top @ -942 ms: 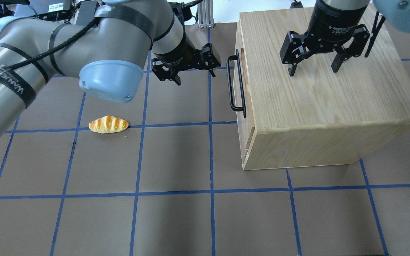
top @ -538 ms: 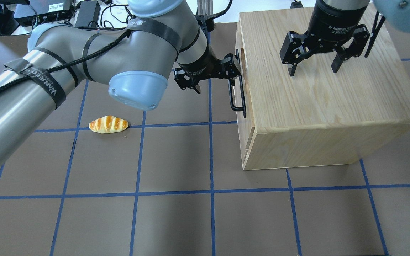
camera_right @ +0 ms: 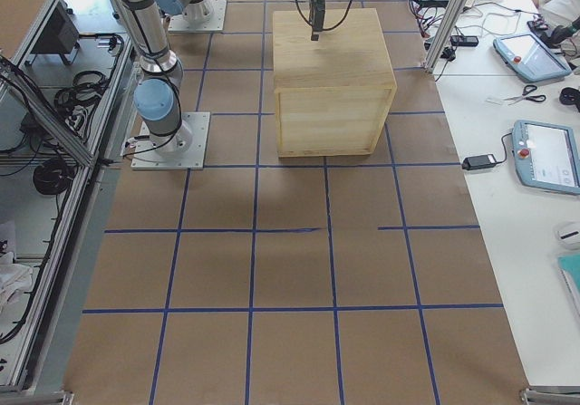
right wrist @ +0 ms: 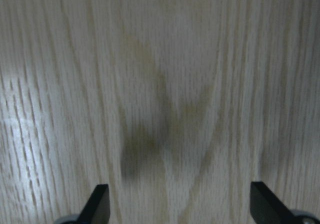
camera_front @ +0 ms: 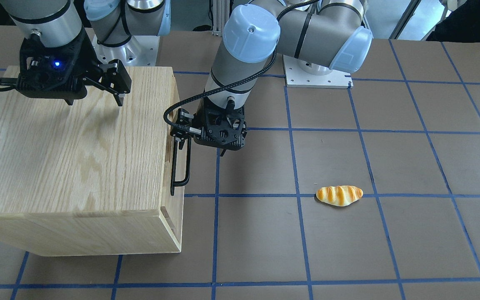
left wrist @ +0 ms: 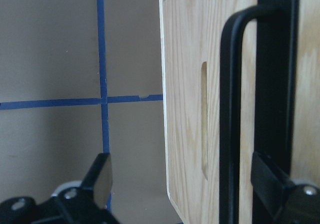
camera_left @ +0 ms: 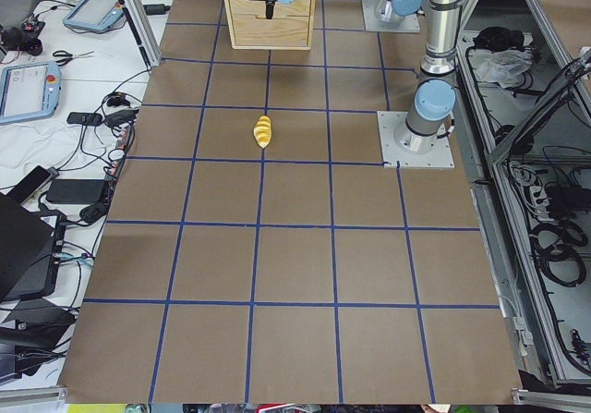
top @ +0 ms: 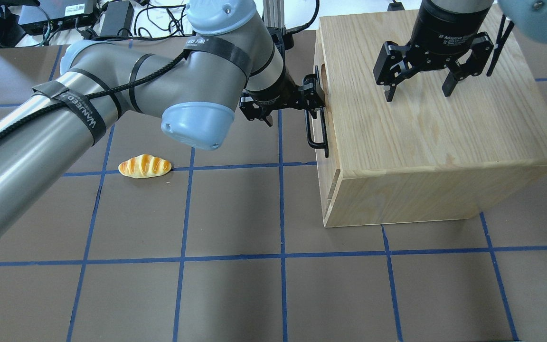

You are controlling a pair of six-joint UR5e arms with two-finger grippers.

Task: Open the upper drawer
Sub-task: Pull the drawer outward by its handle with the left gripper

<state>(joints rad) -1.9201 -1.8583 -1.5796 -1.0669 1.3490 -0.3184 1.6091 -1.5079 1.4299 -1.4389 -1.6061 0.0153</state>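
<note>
The upper drawer point(top: 323, 102) sits closed in the wooden cabinet point(top: 435, 137), its front facing the robot's left side. Its long black bar handle point(top: 310, 133) shows in the front-facing view point(camera_front: 180, 166) and in the left wrist view point(left wrist: 229, 108). My left gripper point(top: 288, 108) is open at the handle's far end. In the left wrist view the bar stands between its two fingers point(left wrist: 100, 176), untouched by them. My right gripper point(top: 418, 92) is open and empty, hovering just above the cabinet's top; the right wrist view shows only wood grain between its fingers point(right wrist: 97, 204).
A toy bread roll point(top: 144, 166) lies on the brown mat left of the cabinet in the top view, right of it in the front-facing view point(camera_front: 339, 195). The left arm's elbow point(top: 197, 123) hangs over the mat between roll and cabinet. Cables and boxes point(top: 64, 16) lie beyond the table's far edge.
My left arm has swung right, toward the cabinet. Its open gripper went from well clear of the handle to straddling the handle's far end. The right gripper and the drawer have not moved.
</note>
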